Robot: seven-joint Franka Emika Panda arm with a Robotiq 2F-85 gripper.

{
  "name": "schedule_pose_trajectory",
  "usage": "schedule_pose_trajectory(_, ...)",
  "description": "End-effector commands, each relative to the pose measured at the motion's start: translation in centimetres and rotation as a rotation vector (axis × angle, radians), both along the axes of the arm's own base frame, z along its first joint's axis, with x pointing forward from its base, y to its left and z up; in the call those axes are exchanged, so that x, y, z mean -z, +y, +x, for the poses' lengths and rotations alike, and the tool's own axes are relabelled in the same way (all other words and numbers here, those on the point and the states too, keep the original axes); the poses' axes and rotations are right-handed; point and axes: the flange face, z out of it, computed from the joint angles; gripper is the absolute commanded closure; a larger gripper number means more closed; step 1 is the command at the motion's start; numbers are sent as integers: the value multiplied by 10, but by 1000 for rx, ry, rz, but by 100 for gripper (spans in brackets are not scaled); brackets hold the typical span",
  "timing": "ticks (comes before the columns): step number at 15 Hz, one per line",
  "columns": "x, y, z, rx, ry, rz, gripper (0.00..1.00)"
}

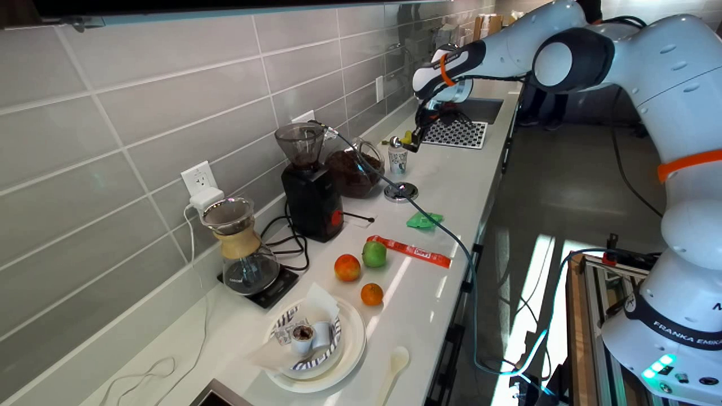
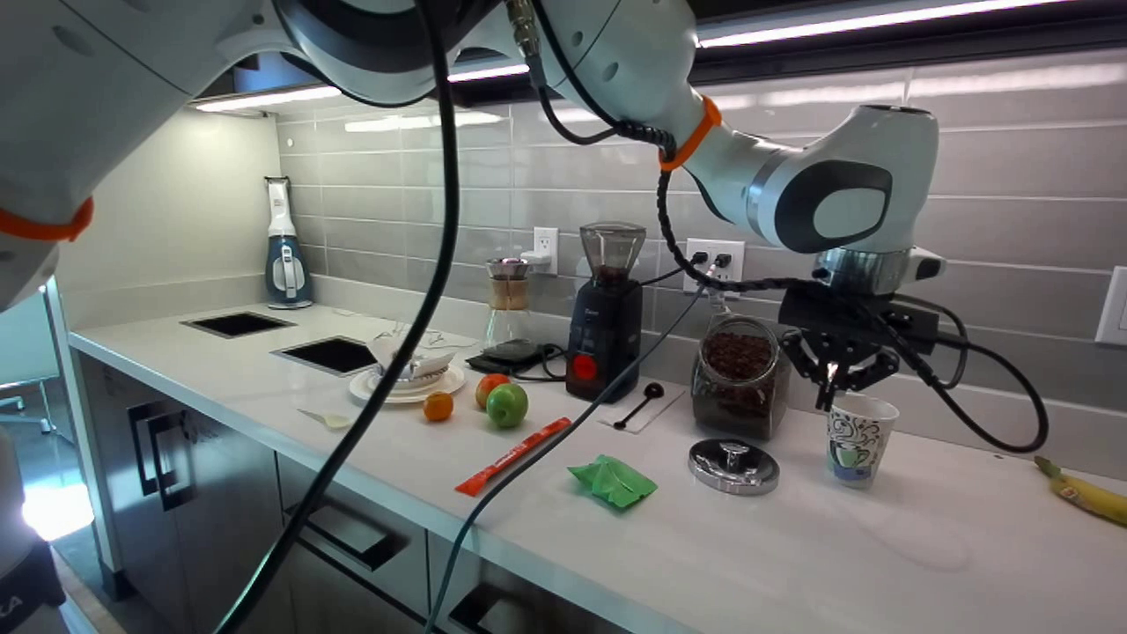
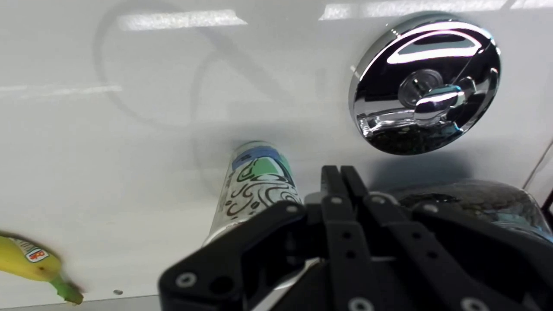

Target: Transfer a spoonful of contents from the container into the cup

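One paper cup [image 2: 858, 449] stands upright just below the gripper [image 3: 339, 171], its rim right beside the fingertips [image 3: 331, 183]; whether they touch, I cannot tell. The gripper is clenched, both fingers together. In an exterior view a small silvery piece [image 1: 396, 142] shows at the cup's mouth, next to the fingertips; whether it is gripped is unclear. Across the tool from the cup, and near it, sits one glass jar [image 2: 740, 396], its open mouth slanted. Both exterior views show its dark brown contents [image 2: 742, 352]; the wrist view gives only part of the glass, half behind the gripper.

In the wrist view one chrome lid [image 3: 425, 86] lies ahead and to the right of the fingertips. Away from the tool, past the jar, come one black scoop [image 2: 653, 390], one black grinder [image 2: 606, 339], one green packet [image 2: 614, 481], one red packet [image 2: 515, 455] and three fruits [image 2: 507, 406]. Well apart from the gripper, two small white tubs [image 1: 302, 345] on stacked plates [image 1: 354, 358] can be made out only in an exterior view; likewise one handheld vacuum [image 2: 288, 260]. On the cup's side of the tool lies one banana [image 2: 1092, 497], its sticker [image 3: 36, 254] clear only in the wrist view.
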Motion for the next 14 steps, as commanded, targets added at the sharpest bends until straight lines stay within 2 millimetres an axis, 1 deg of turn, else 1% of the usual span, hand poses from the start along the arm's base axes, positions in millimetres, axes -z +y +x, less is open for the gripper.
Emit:
schedule_pose_trajectory(1, -1, -7, 0, -3, -21, 44, 99)
schedule_pose_trajectory(4, -2, -9, 0, 26, -17, 8, 99)
schedule_pose_trajectory(5, -3, -5, -2, 10, -11, 4, 96)
schedule_pose_trajectory(8, -3, -6, -2, 14, -11, 3, 96)
schedule_pose_trajectory(9, -3, -6, -2, 15, -11, 3, 99)
schedule_pose_trajectory(10, -4, -3, -1, 12, -10, 22, 99)
schedule_pose_trajectory(14, -5, -5, -4, 15, 3, 69, 99)
